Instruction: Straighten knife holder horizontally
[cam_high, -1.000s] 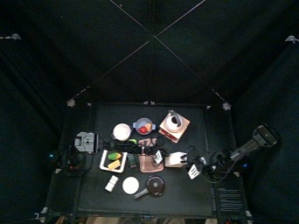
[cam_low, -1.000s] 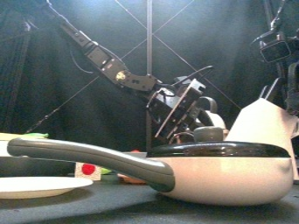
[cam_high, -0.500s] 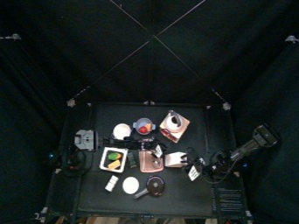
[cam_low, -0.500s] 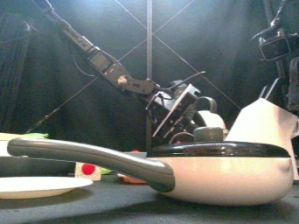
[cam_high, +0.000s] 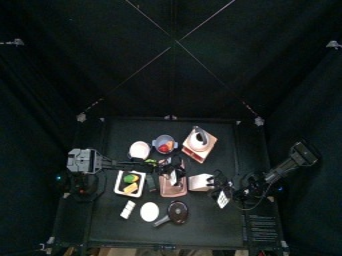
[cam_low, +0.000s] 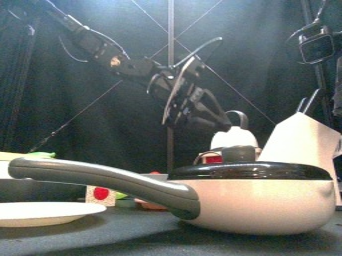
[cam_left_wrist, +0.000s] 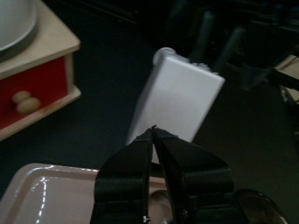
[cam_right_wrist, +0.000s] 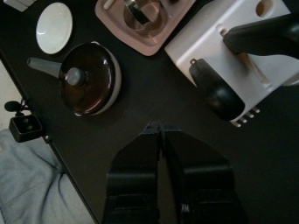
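The knife holder (cam_high: 201, 182) is a small pale block lying right of the pink tray (cam_high: 174, 184). In the right wrist view the knife holder (cam_right_wrist: 233, 48) shows dark handles on it. In the left wrist view the knife holder (cam_left_wrist: 176, 94) lies slanted on the black table. My left gripper (cam_left_wrist: 153, 133) hangs high above the pink tray's (cam_left_wrist: 70, 188) edge, jaws together and empty, well short of the block. In the front view the left gripper (cam_low: 177, 88) is raised high. My right gripper (cam_right_wrist: 156, 131) hovers shut over bare table beside the holder, apart from it.
A dark lidded pan (cam_right_wrist: 87, 77) and a white plate (cam_right_wrist: 52, 26) lie near the right gripper. The reddish-brown board (cam_high: 198, 144), a kettle (cam_high: 163, 145), a white bowl (cam_high: 139, 150) and a white tray (cam_high: 130, 182) crowd the table. The pan (cam_low: 254, 190) fills the front view.
My left arm has risen. The right arm has shifted slightly; the knife holder has not moved.
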